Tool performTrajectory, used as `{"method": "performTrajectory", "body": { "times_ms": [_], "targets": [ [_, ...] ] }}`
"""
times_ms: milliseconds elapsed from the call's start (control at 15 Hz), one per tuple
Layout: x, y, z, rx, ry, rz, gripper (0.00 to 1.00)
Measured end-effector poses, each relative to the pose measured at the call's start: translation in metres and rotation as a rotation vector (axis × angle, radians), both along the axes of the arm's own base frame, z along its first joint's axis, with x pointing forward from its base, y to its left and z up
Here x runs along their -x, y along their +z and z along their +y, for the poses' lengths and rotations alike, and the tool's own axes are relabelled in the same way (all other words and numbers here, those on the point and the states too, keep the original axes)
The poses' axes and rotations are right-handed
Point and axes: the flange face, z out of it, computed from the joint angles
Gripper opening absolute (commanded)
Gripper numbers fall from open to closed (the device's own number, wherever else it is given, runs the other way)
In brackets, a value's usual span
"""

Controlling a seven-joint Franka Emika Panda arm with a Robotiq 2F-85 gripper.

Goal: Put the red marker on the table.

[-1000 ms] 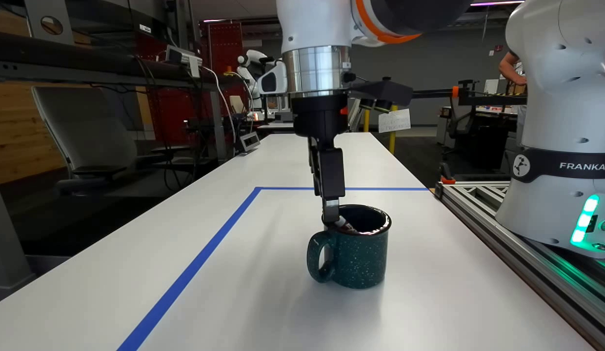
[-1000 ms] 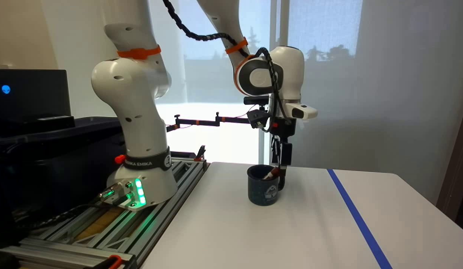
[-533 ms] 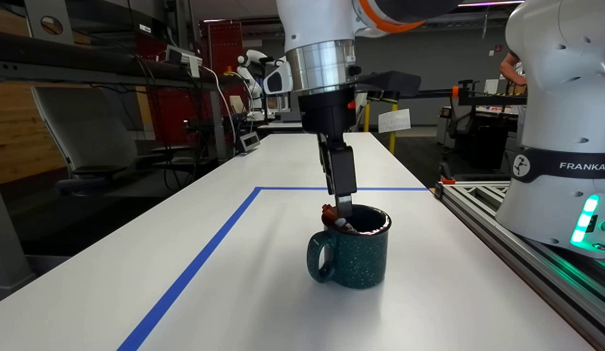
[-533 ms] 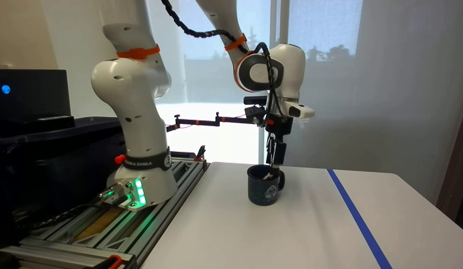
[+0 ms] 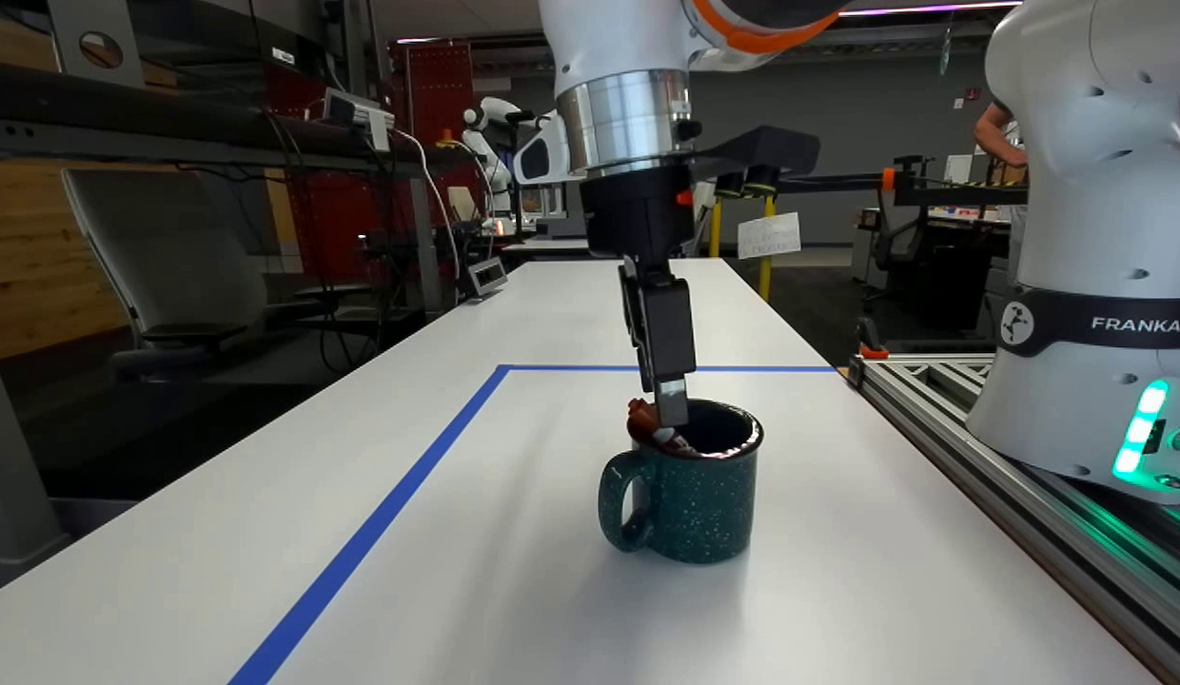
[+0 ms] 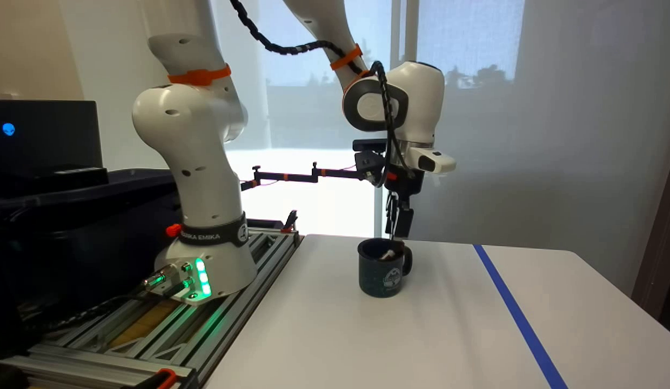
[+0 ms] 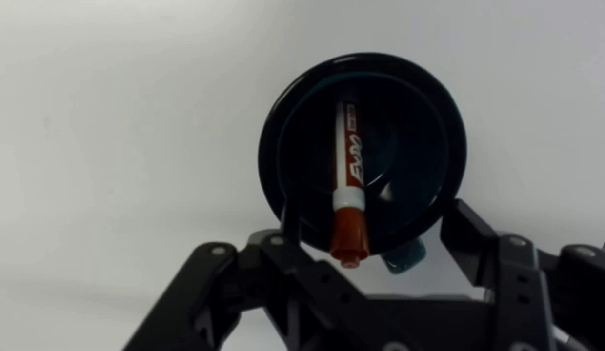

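Wrist view: the red marker (image 7: 349, 175) is leaning in the mug (image 7: 457, 141), cap (image 7: 350, 231) jutting out at six o'clock—presumably why the gripper (image 7: 375, 212) is hanging wide, fingers (image 7: 468, 243) at eight and four.

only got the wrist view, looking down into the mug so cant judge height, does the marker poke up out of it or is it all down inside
Observer: It pokes up: in an exterior view the marker slants, with its capped end sticking out over the top of the mug.
Operator: ok and any tape on the table, i see none
Observer: Yes, in an exterior view a line of blue tape crosses the table, and the mug stands between it and the robot base.
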Motion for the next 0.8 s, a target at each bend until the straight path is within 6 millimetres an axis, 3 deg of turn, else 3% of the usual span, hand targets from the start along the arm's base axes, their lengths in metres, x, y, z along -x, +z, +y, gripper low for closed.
{"method": "performTrajectory", "body": {
  "times_ms": [267, 333, 467, 800],
  "targets": [
    [-0.0007, 0.0003, -0.0009, -0.035, 0.015, -0.001, 0.76],
    [-0.0008, 0.0003, -0.0015, -0.038, 0.019, -0.001, 0.93],
    [-0.0010, 0.0003, -0.0023, -0.042, 0.021, -0.001, 0.99],
    [-0.0010, 0.0004, -0.0024, -0.044, 0.028, -0.002, 1.00]
  ]
}}
